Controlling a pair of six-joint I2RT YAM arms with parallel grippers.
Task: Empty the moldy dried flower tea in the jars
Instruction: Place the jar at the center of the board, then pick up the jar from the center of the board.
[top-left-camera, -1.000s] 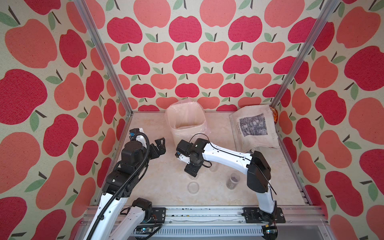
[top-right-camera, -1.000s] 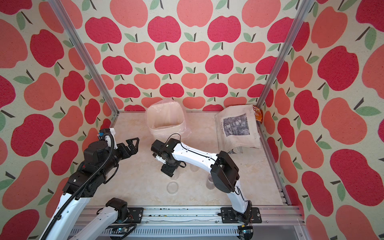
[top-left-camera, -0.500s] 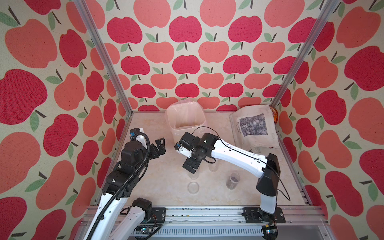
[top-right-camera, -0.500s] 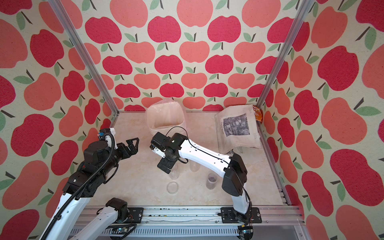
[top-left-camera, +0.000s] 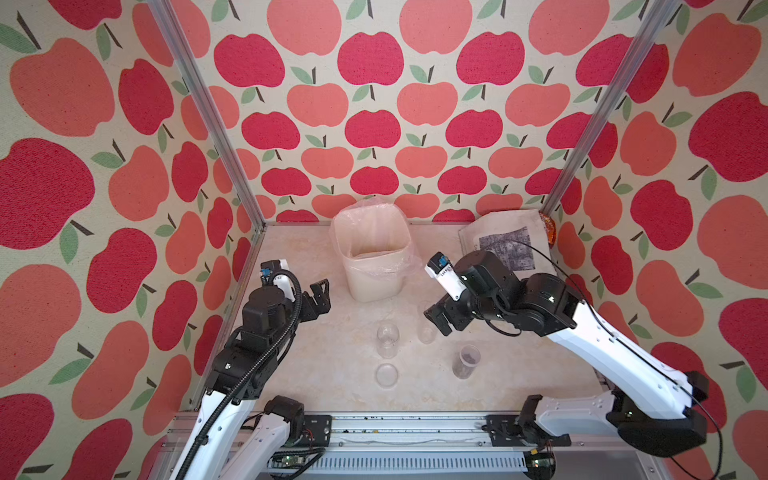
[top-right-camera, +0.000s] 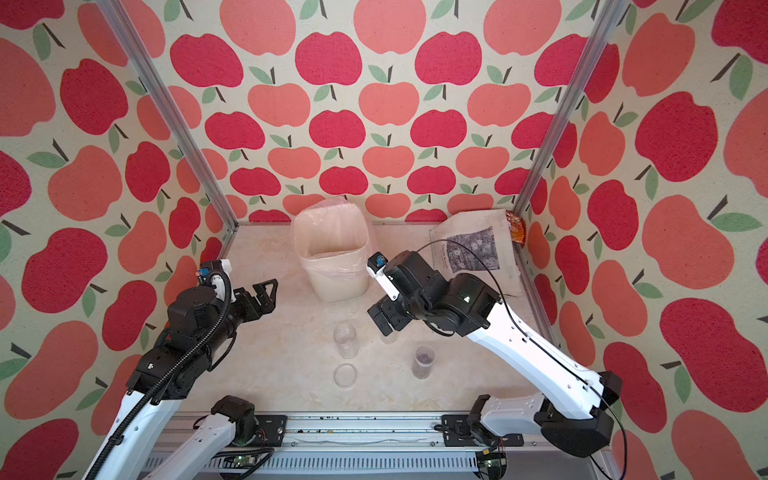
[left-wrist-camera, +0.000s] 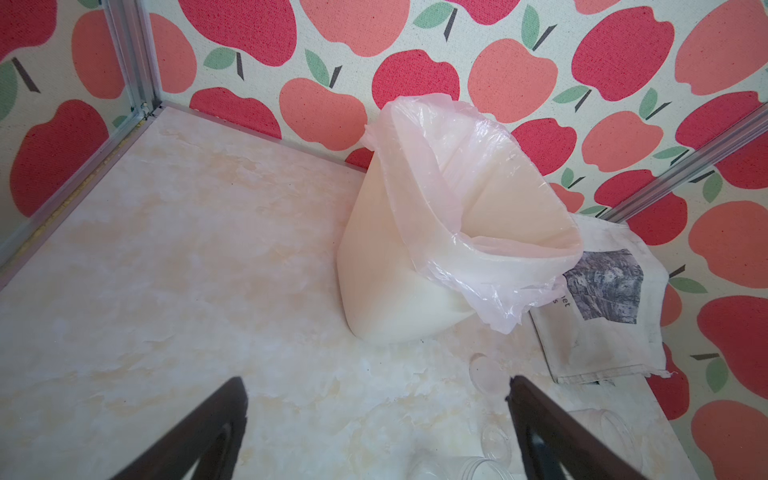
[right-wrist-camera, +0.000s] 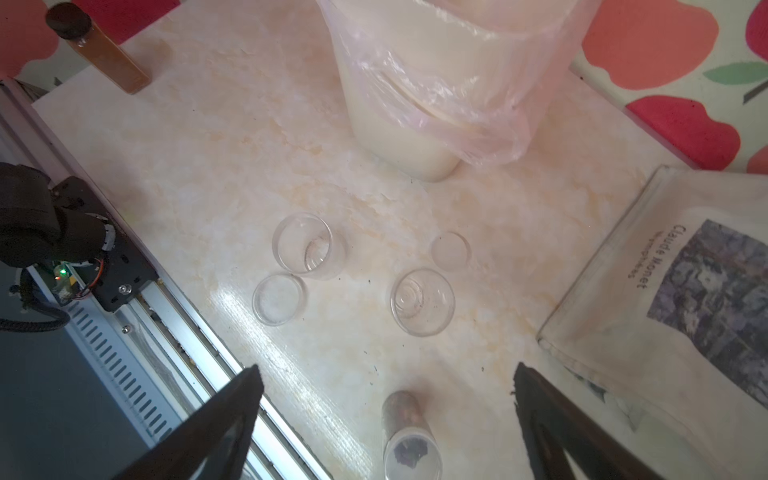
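We count three jars (right-wrist-camera: 305, 245) on the worktop (top-left-camera: 332, 386) in front of the bin (top-left-camera: 374, 282) — two open and empty, the third jar (top-left-camera: 467, 360) holding the moldy dried flower tea (right-wrist-camera: 409, 451). Two loose lids (right-wrist-camera: 277, 299) lie among them. The left tool (top-left-camera: 319, 300) and right tool (top-left-camera: 437, 320) — both gape wide, gripping nothing.

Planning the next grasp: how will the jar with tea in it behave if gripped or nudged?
The jar stands upright, tall and narrow: probably tips if pushed high, then rolls. Only a small tea clump inside: likely very light. Smooth clear plastic wall: may slip or flex.
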